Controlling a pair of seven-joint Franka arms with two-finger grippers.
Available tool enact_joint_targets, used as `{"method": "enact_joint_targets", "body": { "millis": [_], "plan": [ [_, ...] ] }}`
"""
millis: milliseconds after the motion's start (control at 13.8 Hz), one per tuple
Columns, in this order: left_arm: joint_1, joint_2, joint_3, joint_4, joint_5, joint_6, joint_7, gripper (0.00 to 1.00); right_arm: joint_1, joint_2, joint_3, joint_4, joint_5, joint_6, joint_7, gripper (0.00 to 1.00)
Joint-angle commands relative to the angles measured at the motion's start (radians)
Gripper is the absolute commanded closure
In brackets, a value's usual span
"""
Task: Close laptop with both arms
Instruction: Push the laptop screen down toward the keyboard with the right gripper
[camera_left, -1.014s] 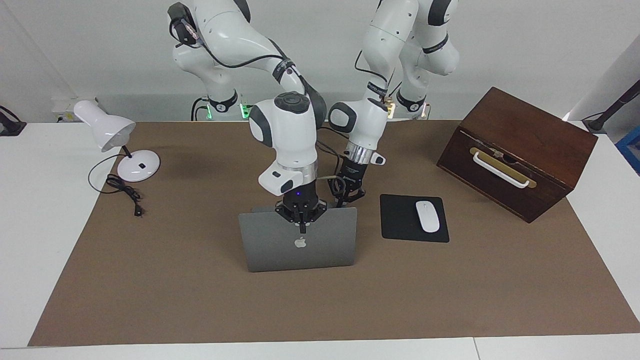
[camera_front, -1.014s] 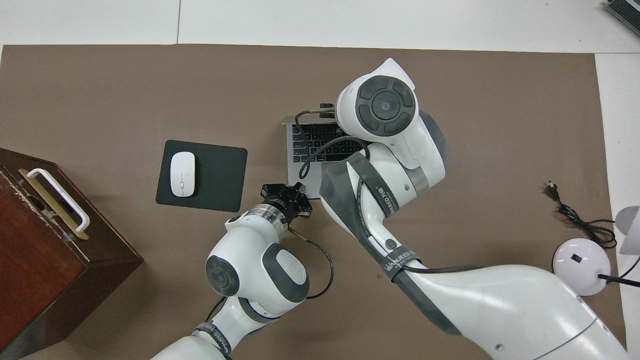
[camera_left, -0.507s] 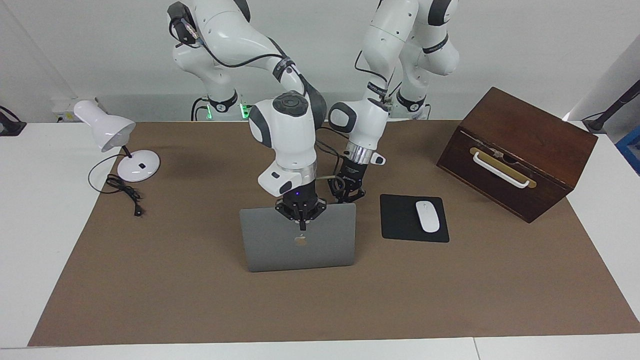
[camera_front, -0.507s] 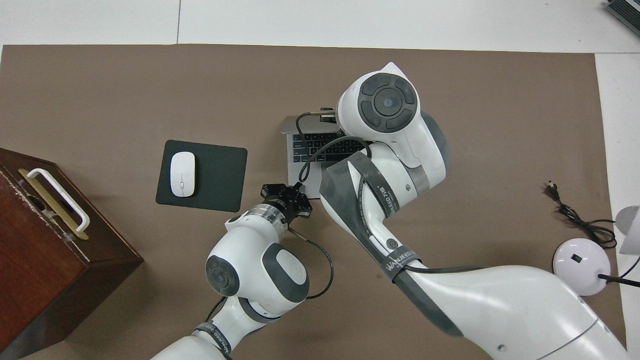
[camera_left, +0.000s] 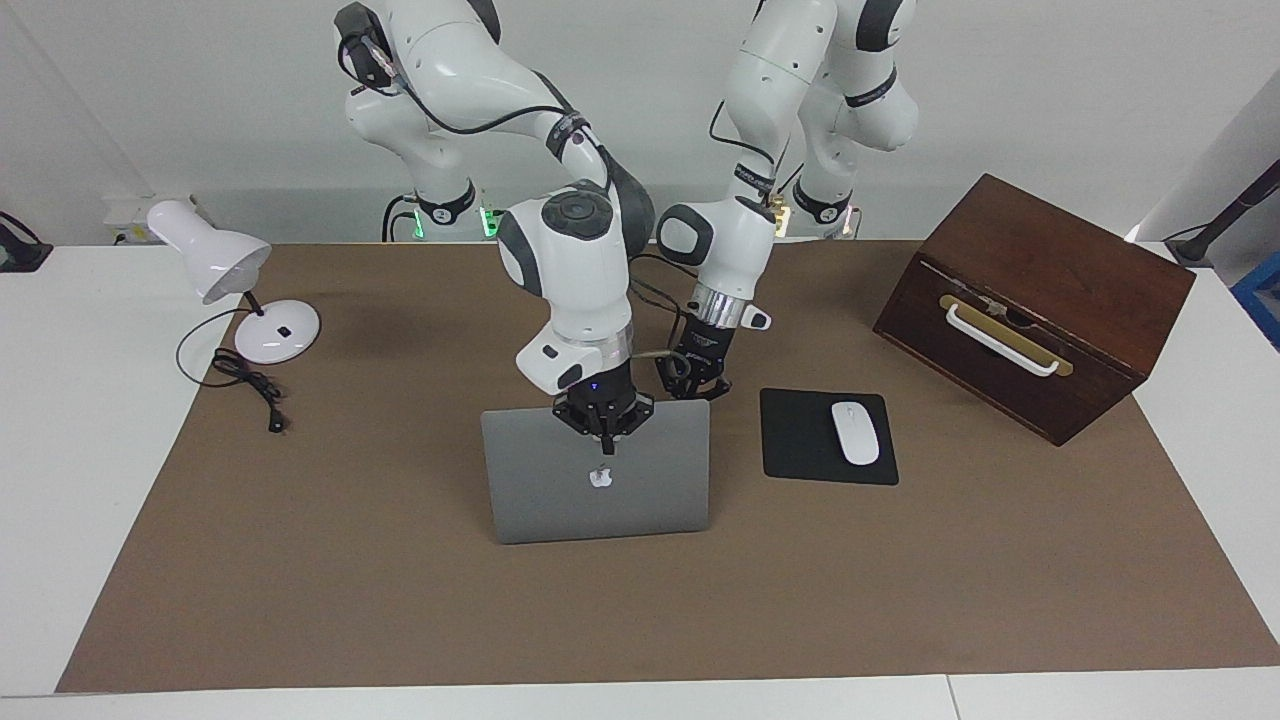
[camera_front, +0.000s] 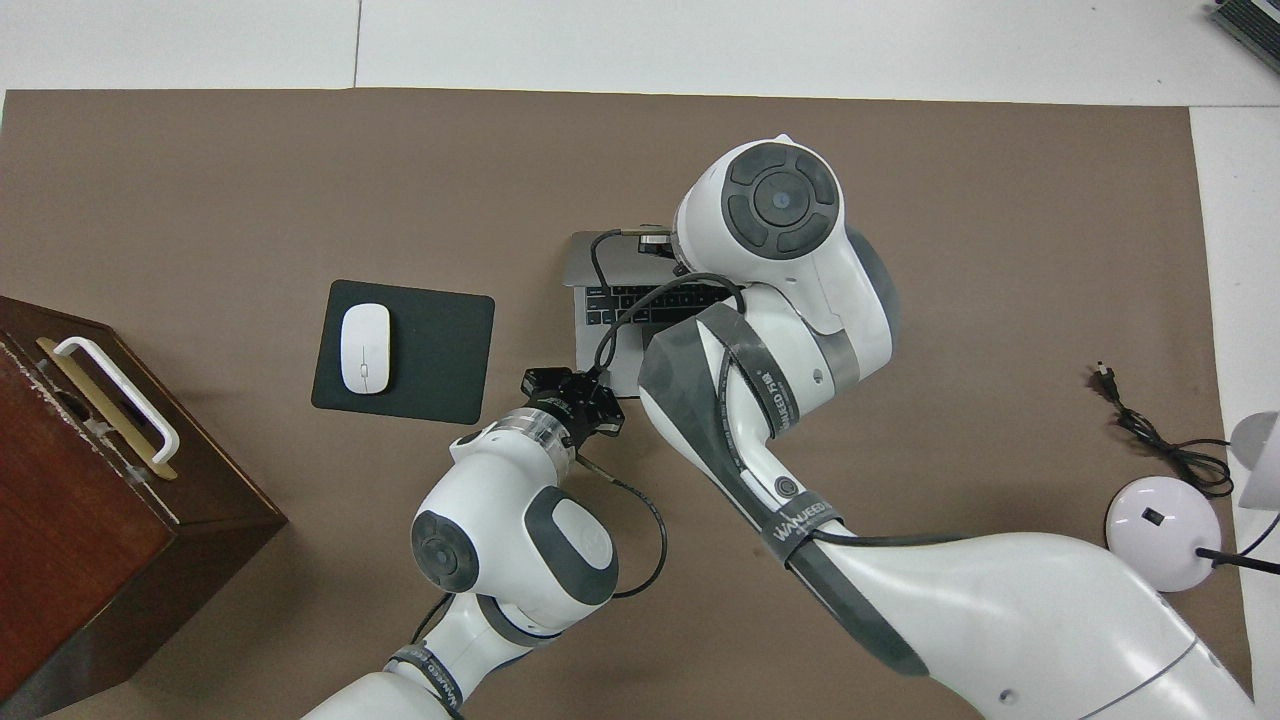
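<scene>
Laptop (camera_left: 597, 485) lid is tipping down; right gripper (camera_left: 603, 445) presses on it clenched, left gripper (camera_left: 692, 392) clenched beside its base

We see a white table (camera_left: 80, 500) covered by a large brown paper-like mat (camera_left: 400, 600), and on the mat near its middle sits a thin silver-grey metal laptop (camera_left: 560, 500), lid partly raised. Beside it toward the left arm's end lies a flat black rectangular mouse pad (camera_left: 795, 440) with a white oval mouse (camera_left: 855, 432) on it, then a dark brown wooden box (camera_left: 1030, 300) with a white handle, tilted. At the right arm's end we note a white desk lamp (camera_left: 240, 300) whose round base sits just inside the mat's edge, its black cord (camera_left: 250, 385) coiled just beside it.
</scene>
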Motion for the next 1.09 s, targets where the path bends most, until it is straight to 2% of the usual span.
{"method": "enact_joint_targets", "body": {
  "millis": [0,507,1014],
  "plan": [
    [-0.013,0.065,0.008,-0.005,-0.026,-0.003,-0.005,1.0,-0.002,-0.036,0.005,-0.056,0.02,0.007,0.026,1.0],
    [-0.013,0.065,0.008,-0.005,-0.026,-0.003,-0.005,1.0,-0.009,-0.055,0.005,-0.115,0.021,0.054,0.026,1.0],
    [-0.013,0.065,0.008,-0.005,-0.028,-0.003,-0.005,1.0,-0.011,-0.055,0.005,-0.132,0.061,0.07,0.026,1.0]
  ]
}}
